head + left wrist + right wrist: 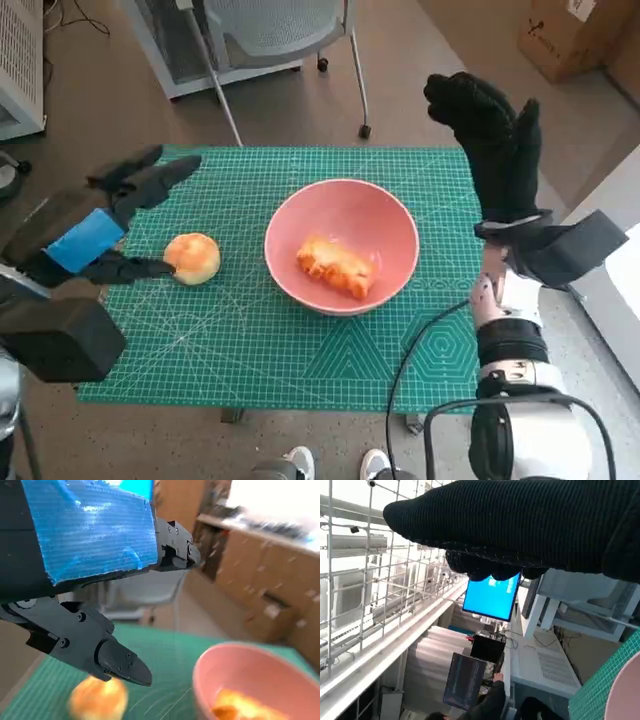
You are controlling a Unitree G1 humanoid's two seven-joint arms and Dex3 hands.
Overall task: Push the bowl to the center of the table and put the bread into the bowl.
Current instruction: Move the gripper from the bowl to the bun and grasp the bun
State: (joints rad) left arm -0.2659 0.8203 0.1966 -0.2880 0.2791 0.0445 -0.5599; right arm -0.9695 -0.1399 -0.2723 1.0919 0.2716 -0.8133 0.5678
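In the head view, a pink bowl (pixel 342 246) is seen near the middle of the table (pixel 250 340), which is covered by a green mat with white lines. A piece of orange bread (pixel 336 266) is lying inside the bowl. A round bun (pixel 192 258) is seen on the mat, to the left of the bowl and apart from it. The left hand (pixel 110 225) is held just beside the bun. Its fingers are spread open, and nothing is held in them. One lower finger is stretched toward the bun, but it cannot be told if the bun is touched. The right hand (pixel 490 140) is raised over the right edge of the table, with its fingers up and apart. Nothing is held in it. A chair (pixel 280 35) and a cardboard box (pixel 570 35) are seen on the floor past the table.

In the left wrist view, the blue tape is seen on the back of the left hand (pixel 100 590). Its black fingers (pixel 120 662) are open. The bun (pixel 98 699) is seen blurred just below one finger. The bowl (pixel 240 665) with the bread (pixel 240 709) in it is close by.

In the right wrist view, the glove of the right hand (pixel 520 525) is seen as a dark band. A blue screen (pixel 492 597) and a person (pixel 485 705) are seen far off.
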